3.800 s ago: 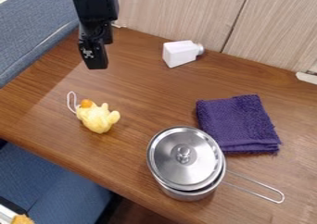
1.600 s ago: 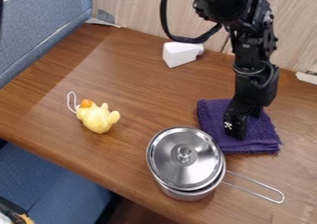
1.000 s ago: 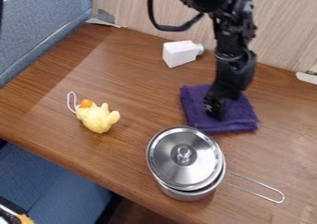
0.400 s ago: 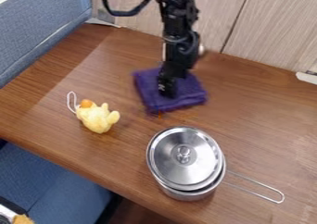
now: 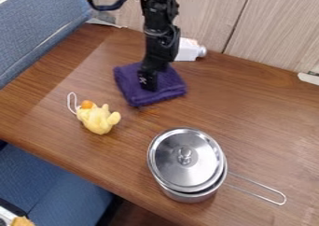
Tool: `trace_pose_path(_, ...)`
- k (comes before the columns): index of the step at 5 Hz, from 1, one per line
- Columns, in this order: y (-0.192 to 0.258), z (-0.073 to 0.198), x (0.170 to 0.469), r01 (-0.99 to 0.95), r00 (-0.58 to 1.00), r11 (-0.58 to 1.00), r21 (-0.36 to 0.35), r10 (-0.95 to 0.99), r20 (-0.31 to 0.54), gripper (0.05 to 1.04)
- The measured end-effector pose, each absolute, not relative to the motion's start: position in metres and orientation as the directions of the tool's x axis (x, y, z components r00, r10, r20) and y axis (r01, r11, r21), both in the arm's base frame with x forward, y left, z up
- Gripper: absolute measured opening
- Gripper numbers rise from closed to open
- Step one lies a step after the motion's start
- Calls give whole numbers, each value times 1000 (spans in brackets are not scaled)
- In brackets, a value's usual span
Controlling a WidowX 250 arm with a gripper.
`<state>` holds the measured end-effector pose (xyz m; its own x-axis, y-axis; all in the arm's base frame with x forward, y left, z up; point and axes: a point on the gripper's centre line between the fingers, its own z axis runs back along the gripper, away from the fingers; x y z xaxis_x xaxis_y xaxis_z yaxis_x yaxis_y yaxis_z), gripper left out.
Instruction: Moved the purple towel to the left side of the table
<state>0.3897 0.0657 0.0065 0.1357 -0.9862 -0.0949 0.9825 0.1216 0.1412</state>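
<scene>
Camera view: the purple towel point(image 5: 169, 86) is laid, folded, on the wooden table point(image 5: 249, 122), a little left of the view's middle in its upper half. Its top is seemingly touched by the tip of the black gripper point(image 5: 148, 85), which is pointed downward; whether it is clenched or released cannot be told. The white bottle point(image 5: 187, 51) behind is partly hidden by the arm. Nearer the camera are seen the yellow toy point(image 5: 98, 120) and the lidded steel pot point(image 5: 187, 164).

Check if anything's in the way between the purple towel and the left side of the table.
Nothing visible stands directly left of the purple towel, with the gripper down on it. The yellow toy lies to the towel's lower left, so a path slanting that way could meet it.
</scene>
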Motion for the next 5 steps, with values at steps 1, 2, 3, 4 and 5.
trace_pose_path(1,66,8,391,982,137,124,140,-986,-94,1001)
trace_pose_path(2,66,11,392,982,141,128,136,-986,-89,1000)
trace_pose_path(3,65,18,391,981,157,146,127,-984,-84,1000)
trace_pose_path(4,63,60,392,968,173,162,191,-984,-40,1000)
trace_pose_path(5,67,92,387,948,192,179,262,-981,-22,1000)
